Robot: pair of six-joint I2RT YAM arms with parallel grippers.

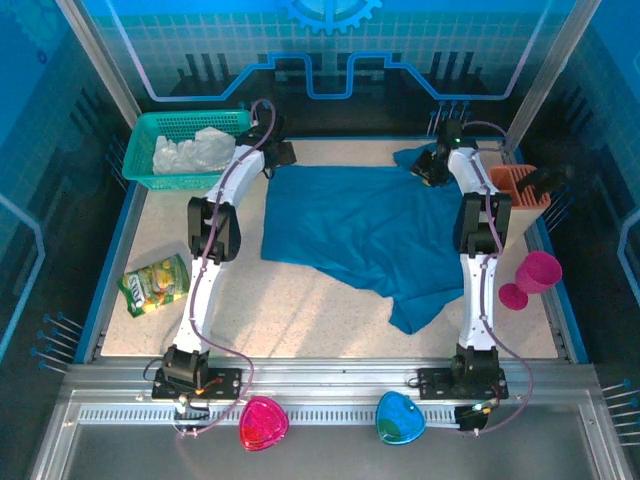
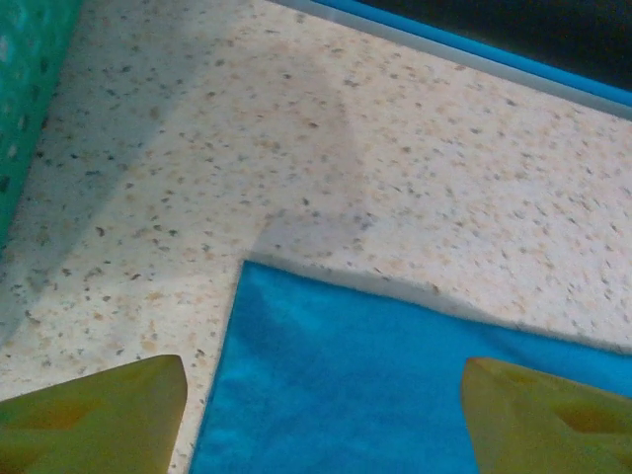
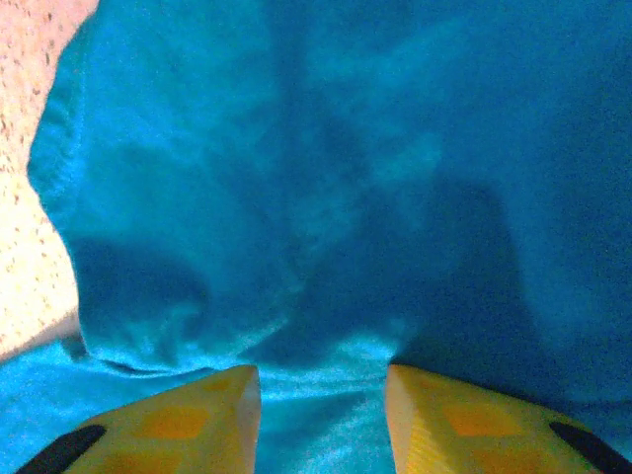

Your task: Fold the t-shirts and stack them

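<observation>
Teal-blue cloth t-shirt (image 1: 360, 230): spread mostly flat on the speckled table (image 1: 300, 315), from centre to the far right; one rumpled tail trails toward the near edge.
White plastic bag: crumpled inside the green mesh basket (image 1: 190, 117), far left corner.
Left gripper (image 2: 324, 375): over the teal shirt's far left corner, jaws released and wide apart.
Right gripper (image 3: 321, 380): over bunched teal cloth near the far right corner, jaws parted.
Yellow-green snack packet (image 1: 153, 283): by the left edge, well apart from the shirt.
</observation>
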